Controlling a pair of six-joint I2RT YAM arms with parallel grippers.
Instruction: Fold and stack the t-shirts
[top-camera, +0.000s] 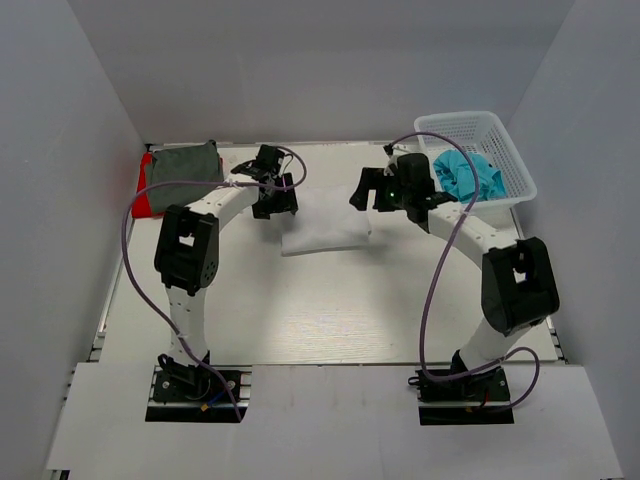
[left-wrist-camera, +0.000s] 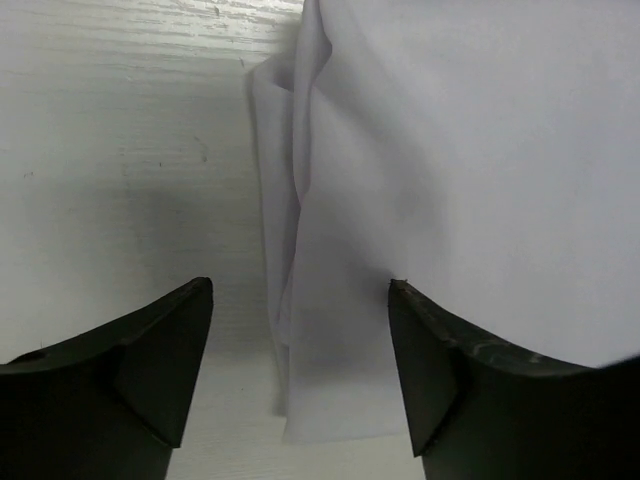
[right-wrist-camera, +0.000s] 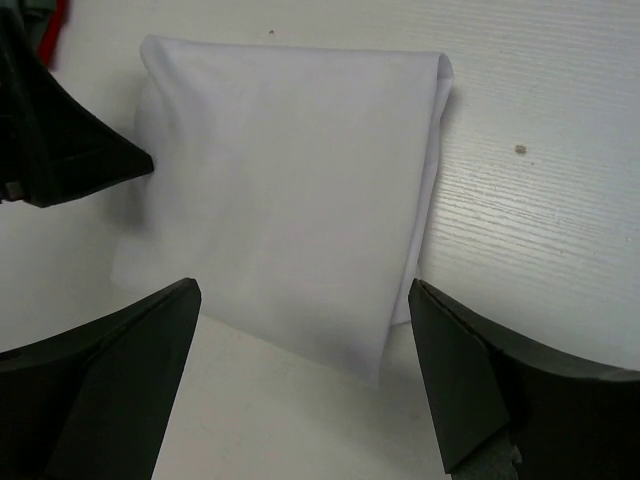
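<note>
- Tabletop (top-camera: 330, 310): pale wood-grain surface filling the middle of the overhead view, with grey walls on three sides and the two arm bases at the bottom edge.
- White t-shirt (top-camera: 325, 232): folded into a neat rectangle just above the centre of the overhead view, lying flat on the tabletop between the two arms. In the left wrist view its layered folded edge runs down the middle of the frame. In the right wrist view it fills the centre, with a folded corner at the upper right.
- White lattice basket (top-camera: 515, 170): sits at the upper right of the overhead view, against the back wall.
- Grey-green t-shirt (top-camera: 187, 163): folded, at the upper left of the overhead view, lying on top of the red one.
- Turquoise t-shirt (top-camera: 468, 175): crumpled inside the basket.
- Red t-shirt (top-camera: 146, 195): only its left edge shows from under the grey-green one.
- Left gripper (left-wrist-camera: 300, 290): jaws spread wide and holding nothing. It is at the white t-shirt's left edge, one finger over cloth and the other over bare tabletop.
- Right gripper (right-wrist-camera: 302, 288): jaws also spread wide and holding nothing, poised at the white t-shirt's right side. It does not touch the cloth.
</note>
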